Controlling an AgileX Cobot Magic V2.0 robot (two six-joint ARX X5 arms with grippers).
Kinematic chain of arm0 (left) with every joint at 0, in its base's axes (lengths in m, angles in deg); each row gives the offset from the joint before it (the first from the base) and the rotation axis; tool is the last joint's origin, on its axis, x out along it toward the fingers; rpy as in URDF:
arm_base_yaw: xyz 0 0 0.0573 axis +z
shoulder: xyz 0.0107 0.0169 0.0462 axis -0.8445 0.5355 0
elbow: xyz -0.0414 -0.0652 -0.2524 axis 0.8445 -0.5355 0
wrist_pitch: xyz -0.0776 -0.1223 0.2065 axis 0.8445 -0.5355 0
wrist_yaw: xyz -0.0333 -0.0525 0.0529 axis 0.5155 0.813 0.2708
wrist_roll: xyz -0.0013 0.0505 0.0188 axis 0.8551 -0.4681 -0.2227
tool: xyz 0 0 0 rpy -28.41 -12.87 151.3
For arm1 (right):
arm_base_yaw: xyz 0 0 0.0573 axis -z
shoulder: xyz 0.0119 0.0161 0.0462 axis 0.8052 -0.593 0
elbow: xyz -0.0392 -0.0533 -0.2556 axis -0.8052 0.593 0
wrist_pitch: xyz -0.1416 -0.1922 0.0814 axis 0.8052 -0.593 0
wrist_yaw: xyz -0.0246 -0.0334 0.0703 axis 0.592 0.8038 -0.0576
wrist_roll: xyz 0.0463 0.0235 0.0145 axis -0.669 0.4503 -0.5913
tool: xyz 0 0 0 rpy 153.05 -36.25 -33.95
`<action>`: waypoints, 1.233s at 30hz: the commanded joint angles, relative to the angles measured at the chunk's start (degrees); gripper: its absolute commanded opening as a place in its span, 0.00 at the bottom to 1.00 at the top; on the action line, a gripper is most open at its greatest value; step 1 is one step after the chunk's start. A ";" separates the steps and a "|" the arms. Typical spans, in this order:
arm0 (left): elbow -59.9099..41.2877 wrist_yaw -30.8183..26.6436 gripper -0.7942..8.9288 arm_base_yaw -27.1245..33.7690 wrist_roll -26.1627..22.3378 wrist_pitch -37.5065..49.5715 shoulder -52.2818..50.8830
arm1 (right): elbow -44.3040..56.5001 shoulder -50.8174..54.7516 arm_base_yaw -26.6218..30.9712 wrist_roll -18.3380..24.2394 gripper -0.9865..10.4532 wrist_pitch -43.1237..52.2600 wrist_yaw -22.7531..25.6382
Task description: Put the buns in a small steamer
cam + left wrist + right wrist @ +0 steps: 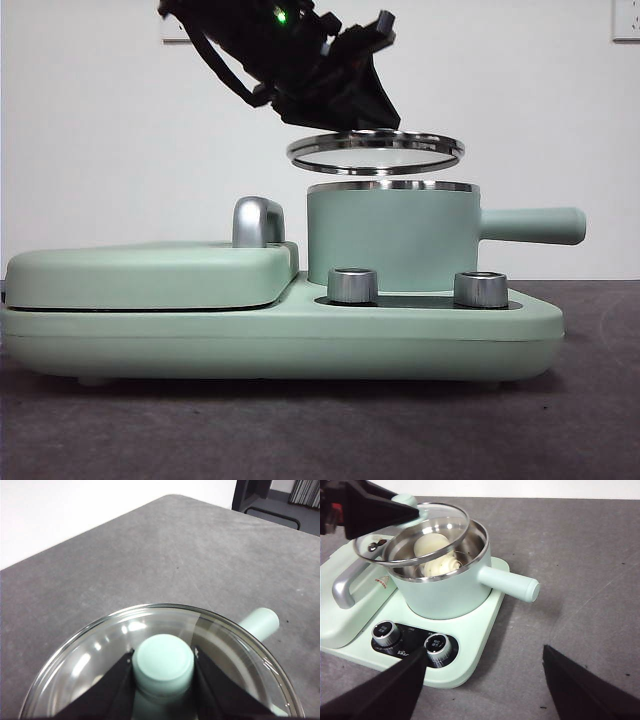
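The small steamer (390, 240) stands on the right of the mint-green base, its straight handle (530, 225) pointing right. My left gripper (355, 105) is shut on the green knob (163, 664) of the glass lid (375, 152) and holds the lid a little above the pot's steel rim, slightly tilted. In the right wrist view the pot (447, 597) is open and both buns lie inside: the smooth off-white one (431, 544) and the ridged one (442, 566) beside it. My right gripper (484, 651) is open and empty, in front of the base.
The flat lidded griddle (150, 275) with its chrome handle (257, 220) fills the base's left half. Two steel dials (352, 285) (481, 289) sit on the front of the base, below the pot. Grey tabletop (590, 580) lies to the right.
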 commanded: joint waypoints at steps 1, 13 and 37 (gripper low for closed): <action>1.25 0.17 0.09 -0.52 -0.61 3.30 1.81 | -0.35 -0.20 -0.37 -0.66 0.40 -0.26 0.15; 1.31 0.35 0.09 -0.63 -0.63 8.55 4.83 | -0.35 -0.22 -0.35 -0.63 0.40 -0.50 0.48; 1.31 0.37 0.09 -1.25 -0.61 8.17 7.34 | -0.35 -0.22 -0.37 -0.61 0.40 -0.50 2.49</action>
